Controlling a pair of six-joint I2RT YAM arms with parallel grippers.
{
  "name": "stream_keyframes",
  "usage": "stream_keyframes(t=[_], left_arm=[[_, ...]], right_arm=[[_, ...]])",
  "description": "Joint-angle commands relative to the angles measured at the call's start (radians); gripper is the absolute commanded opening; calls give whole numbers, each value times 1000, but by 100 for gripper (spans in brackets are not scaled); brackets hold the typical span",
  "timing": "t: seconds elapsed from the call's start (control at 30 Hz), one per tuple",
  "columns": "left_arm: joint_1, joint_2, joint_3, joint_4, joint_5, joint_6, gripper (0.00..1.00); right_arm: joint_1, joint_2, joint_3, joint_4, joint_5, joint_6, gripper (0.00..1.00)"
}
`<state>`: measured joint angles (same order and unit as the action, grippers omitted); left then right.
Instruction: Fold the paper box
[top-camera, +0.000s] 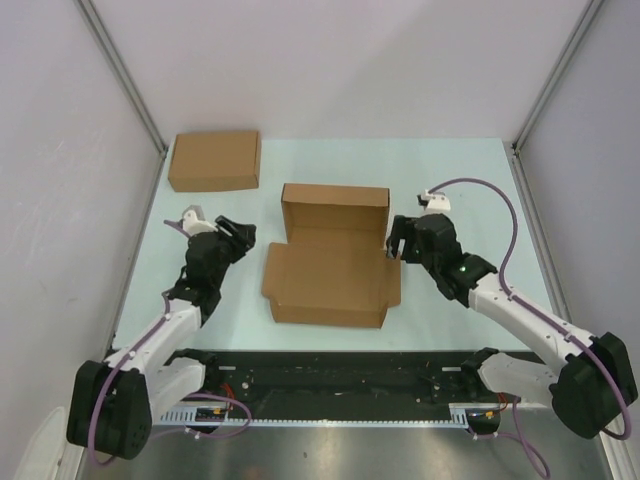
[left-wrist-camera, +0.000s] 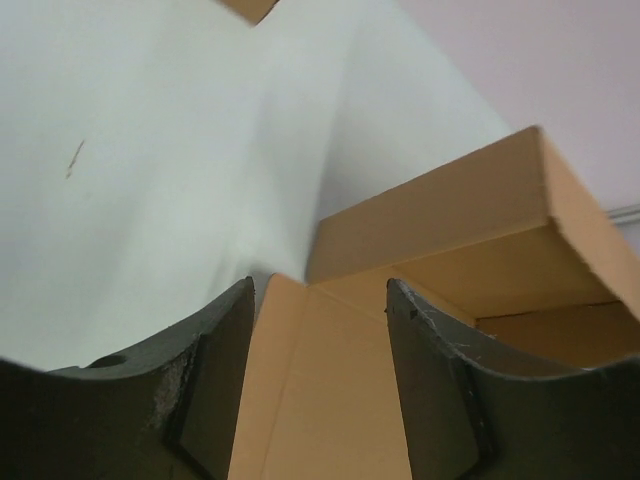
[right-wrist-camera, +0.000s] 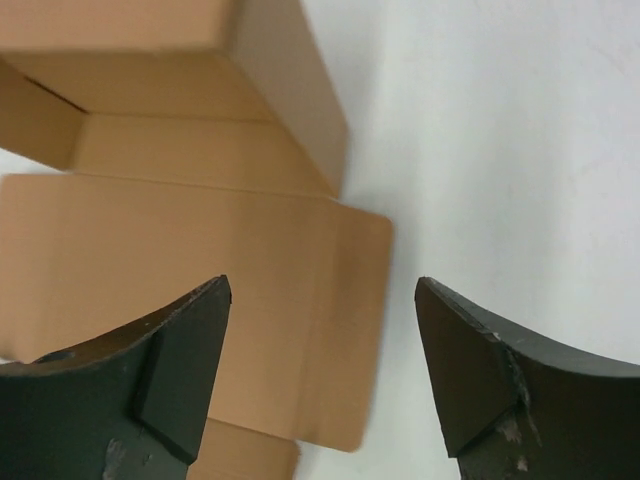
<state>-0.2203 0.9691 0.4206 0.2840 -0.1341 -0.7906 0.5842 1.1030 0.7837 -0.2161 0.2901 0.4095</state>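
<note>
Half-folded paper box (top-camera: 330, 275) at centre, left tool (top-camera: 244, 234) wide beside it, right tool (top-camera: 392, 245) wide over its right flap, closed box (top-camera: 214, 160) upper left.

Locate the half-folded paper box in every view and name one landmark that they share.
Top external: the paper box lies mid-picture, its back wall raised.
Left wrist: the box fills the lower right.
Right wrist: the box covers the left half.
Shared landmark: the pale green table beside it.
</note>
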Motion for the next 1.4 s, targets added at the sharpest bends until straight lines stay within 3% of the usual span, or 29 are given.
stream_keyframes(t=[0.0, 0.13, 0.33, 0.4, 0.53, 0.73, 1.13, 1.37], left_arm=[[-1, 52, -5, -8, -87, -68, 60], [-1, 230, 94, 18, -113, -72, 59], [-1, 507, 248, 43, -78, -55, 58], [-1, 563, 274, 64, -46, -73, 57], [-1, 655, 316, 86, 14, -78, 56], [-13, 671, 336, 133, 94, -94, 55], [-113, 620, 346, 106, 122, -105, 55], [-47, 393, 320, -83, -11, 25, 59]], right_arm=[[-92, -26, -70, 116, 46, 75, 75], [-210, 101, -80, 200, -69, 155, 69], [-250, 306, -17, 369, -130, 219, 63], [-268, 417, 44, 370, -166, 232, 63], [-270, 489, 80, 409, -187, 238, 63], [-264, 538, 155, 405, -207, 235, 63], [-238, 537, 222, 333, -213, 230, 66], [-320, 323, 227, 167, -92, 207, 77]])
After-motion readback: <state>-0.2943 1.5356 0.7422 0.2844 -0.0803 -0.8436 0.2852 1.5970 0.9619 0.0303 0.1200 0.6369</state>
